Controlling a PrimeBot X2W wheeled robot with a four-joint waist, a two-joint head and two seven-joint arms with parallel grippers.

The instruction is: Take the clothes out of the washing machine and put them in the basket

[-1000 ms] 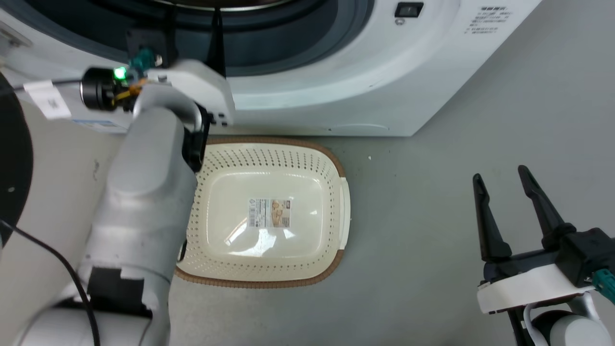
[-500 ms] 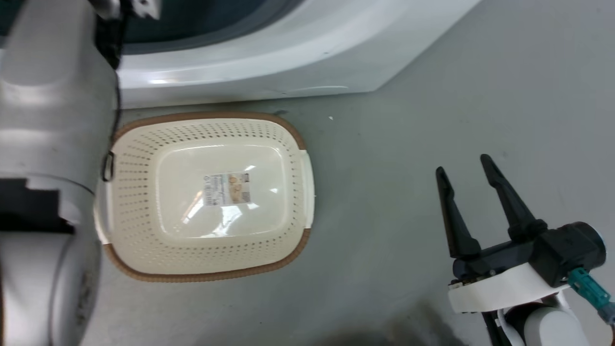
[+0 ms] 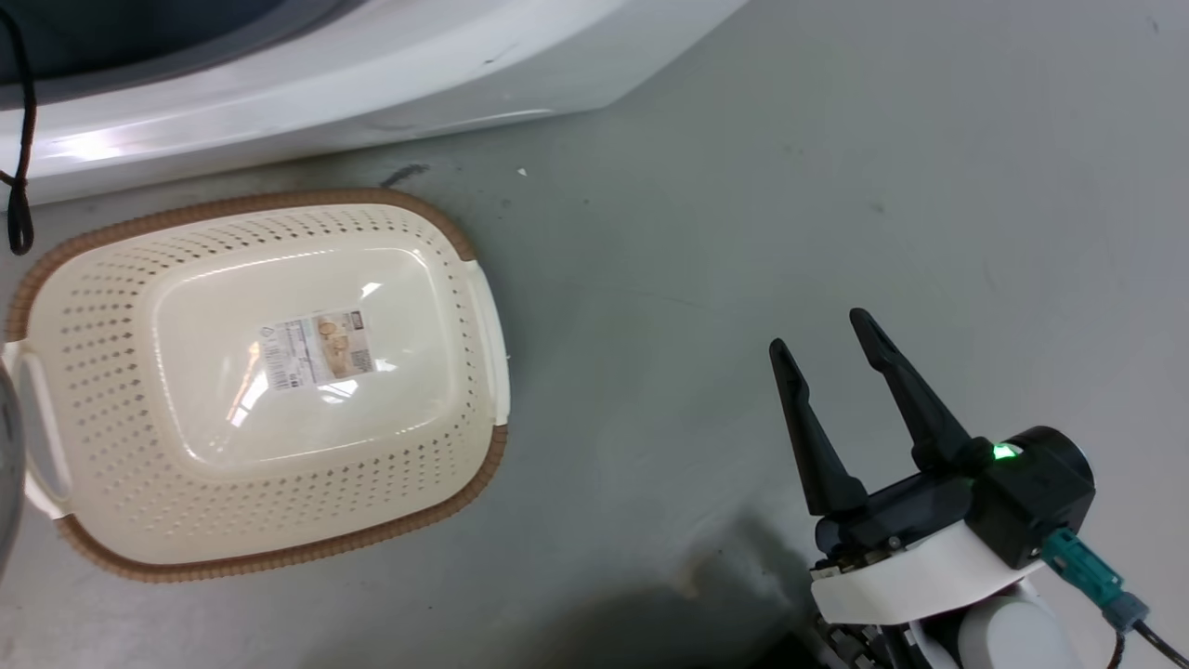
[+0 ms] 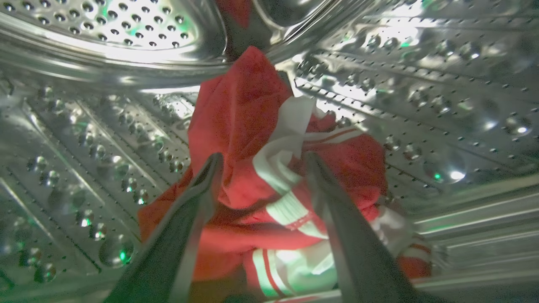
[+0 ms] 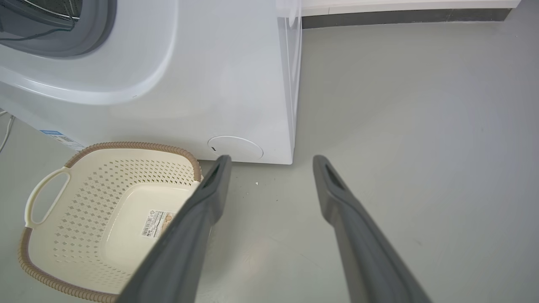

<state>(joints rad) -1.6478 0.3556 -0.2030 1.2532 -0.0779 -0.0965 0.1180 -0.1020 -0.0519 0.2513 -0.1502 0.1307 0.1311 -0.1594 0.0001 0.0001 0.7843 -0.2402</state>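
Note:
Deep in the washing machine's perforated steel drum [image 4: 105,38] lies a heap of red clothes [image 4: 244,122] with white panels and stripe trim. My left gripper [image 4: 263,155] is open, one finger on each side of the heap's middle, and the tips are close to the cloth. The cream basket [image 3: 111,307] with a brown rim stands on the floor just in front of the white washing machine [image 3: 325,84], with only a paper label [image 3: 316,348] inside. My right gripper [image 3: 816,329] hangs open over bare floor to the right of the basket, holding nothing. The right wrist view shows the basket [image 5: 139,145] and the washing machine [image 5: 236,84].
Grey floor [image 3: 836,167] spreads to the right of the washer and basket. A black cable [image 3: 19,214] hangs at the far left. A round service cover [image 5: 235,147] sits low on the washer's front. A dark skirting strip [image 5: 400,17] runs along the far wall.
The head camera has swung, so basket and washer slid to the left and the left forearm left the picture. The right gripper stays open over the floor.

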